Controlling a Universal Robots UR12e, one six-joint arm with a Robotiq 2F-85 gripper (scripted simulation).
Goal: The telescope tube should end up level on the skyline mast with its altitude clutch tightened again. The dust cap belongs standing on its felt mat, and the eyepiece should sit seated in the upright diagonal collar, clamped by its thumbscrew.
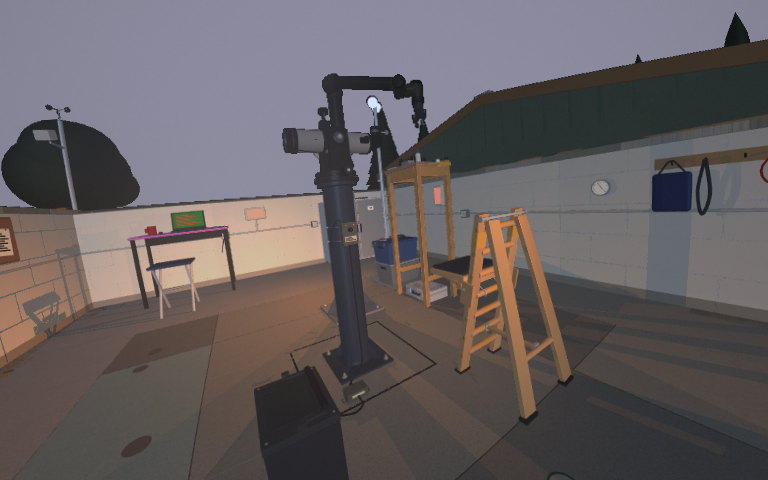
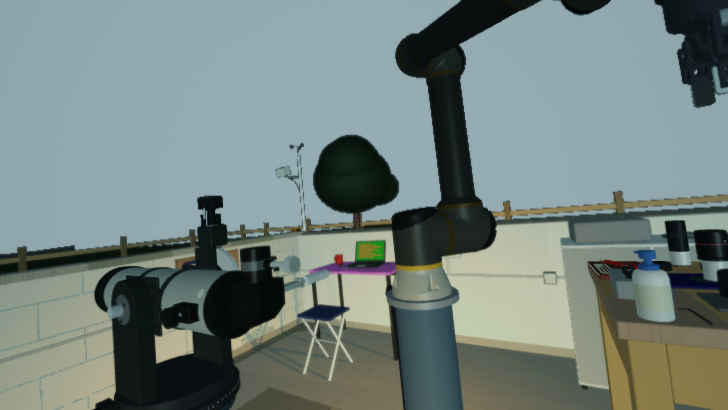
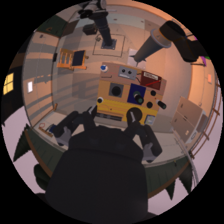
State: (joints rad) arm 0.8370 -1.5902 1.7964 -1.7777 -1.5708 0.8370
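Note:
The wooden workbench point(image 3: 129, 94) lies far below my gripper point(image 3: 112, 114), which hangs open and empty high above it. On the bench a dark cap point(image 3: 116, 91) sits on a grey mat, and an eyepiece point(image 3: 138, 98) stands on a blue mat. Other dark cylinders point(image 2: 677, 242) point(image 2: 711, 253) stand at the back of the bench. The grey telescope tube point(image 1: 325, 141) sits about level on its pier point(image 1: 346, 271), left of the bench. In the second side camera my gripper point(image 2: 705, 76) is at the top right, above the bench.
The bench edge point(image 2: 657, 331) carries a white pump bottle point(image 2: 652, 288). A red tray point(image 3: 151, 79) and a grey box point(image 3: 127, 73) lie on the bench top. A wooden stepladder point(image 1: 510, 305) stands beside the pier. A black case point(image 1: 297, 421) sits on the floor.

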